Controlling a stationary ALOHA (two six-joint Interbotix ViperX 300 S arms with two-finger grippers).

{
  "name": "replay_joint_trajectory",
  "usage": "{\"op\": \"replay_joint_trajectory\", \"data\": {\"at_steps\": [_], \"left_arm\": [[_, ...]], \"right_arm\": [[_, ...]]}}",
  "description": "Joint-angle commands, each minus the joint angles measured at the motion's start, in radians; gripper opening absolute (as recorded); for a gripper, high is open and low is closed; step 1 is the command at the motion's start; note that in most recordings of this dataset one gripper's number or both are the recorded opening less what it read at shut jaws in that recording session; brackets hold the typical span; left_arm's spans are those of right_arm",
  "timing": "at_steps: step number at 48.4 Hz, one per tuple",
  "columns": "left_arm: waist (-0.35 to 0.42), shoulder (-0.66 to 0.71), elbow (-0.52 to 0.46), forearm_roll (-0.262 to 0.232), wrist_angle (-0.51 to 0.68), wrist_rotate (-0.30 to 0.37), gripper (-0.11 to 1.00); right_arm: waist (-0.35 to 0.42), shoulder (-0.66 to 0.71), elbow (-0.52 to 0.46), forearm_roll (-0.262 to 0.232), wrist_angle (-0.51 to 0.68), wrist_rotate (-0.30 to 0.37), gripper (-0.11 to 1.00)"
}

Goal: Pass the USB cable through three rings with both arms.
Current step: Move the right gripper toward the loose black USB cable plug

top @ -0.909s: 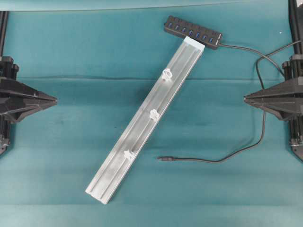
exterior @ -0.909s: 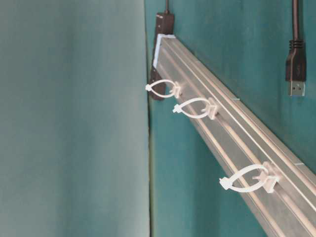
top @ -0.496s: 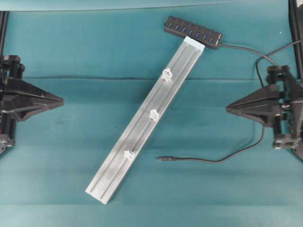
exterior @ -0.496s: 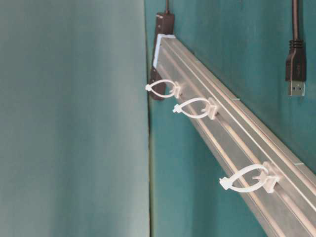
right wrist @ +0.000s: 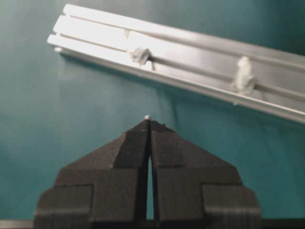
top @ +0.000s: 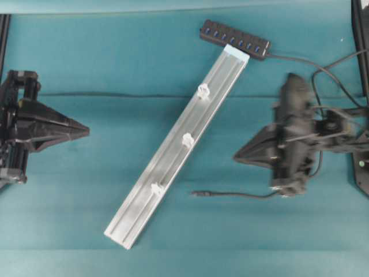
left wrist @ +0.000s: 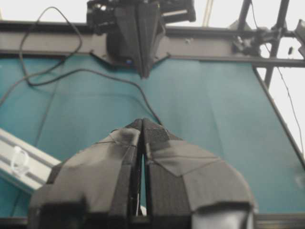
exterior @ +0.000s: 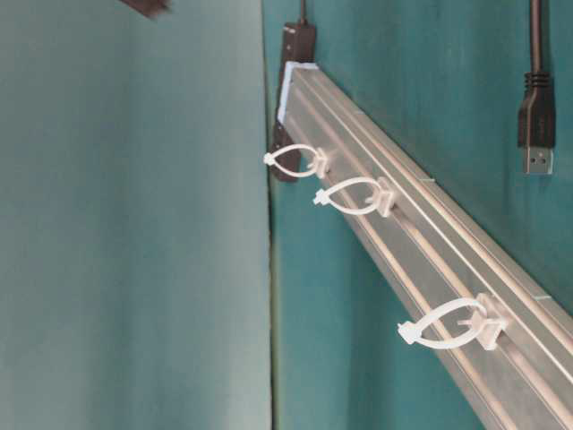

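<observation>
The USB cable (top: 230, 195) lies on the teal cloth right of the rail, and its plug (top: 199, 194) points left toward the lowest ring. Three white rings (top: 203, 90), (top: 187, 138), (top: 155, 188) stand along the silver rail (top: 173, 158). My left gripper (top: 86, 130) is shut and empty, well left of the rail. My right gripper (top: 236, 156), blurred, is shut and empty, and hangs above the cable's curve to the right of the rail. In the right wrist view its tip (right wrist: 148, 119) points at the rail (right wrist: 190, 55) with two rings (right wrist: 140, 55), (right wrist: 243, 76).
A black multi-port hub (top: 234, 39) sits at the rail's far end, and the cable loops from it along the right side (top: 314, 86). The table-level view shows the rings (exterior: 295, 161), (exterior: 354, 195), (exterior: 443, 324) standing up and the plug (exterior: 537, 125).
Both grippers have moved in toward the rail. The right one came much farther and now hangs over the cable. Cable and rail have not moved.
</observation>
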Motion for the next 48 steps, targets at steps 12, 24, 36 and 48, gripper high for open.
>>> {"op": "replay_joint_trajectory", "data": {"at_steps": [12,24,36,48], "left_arm": [[-0.005,0.026,-0.028,0.003,-0.005,0.002,-0.01],[-0.005,0.031,-0.026,0.003,-0.005,0.002,-0.01],[-0.005,0.032,-0.026,0.003,-0.006,0.002,-0.01],[-0.006,0.032,-0.026,0.003,-0.008,0.000,-0.01]], "right_arm": [[0.020,0.218,-0.176,-0.018,0.247,0.002,0.00],[0.023,0.314,-0.250,-0.020,0.359,0.000,0.17],[0.048,0.402,-0.313,-0.077,0.405,0.006,0.83],[0.087,0.485,-0.319,-0.123,0.407,0.006,0.85]]}}
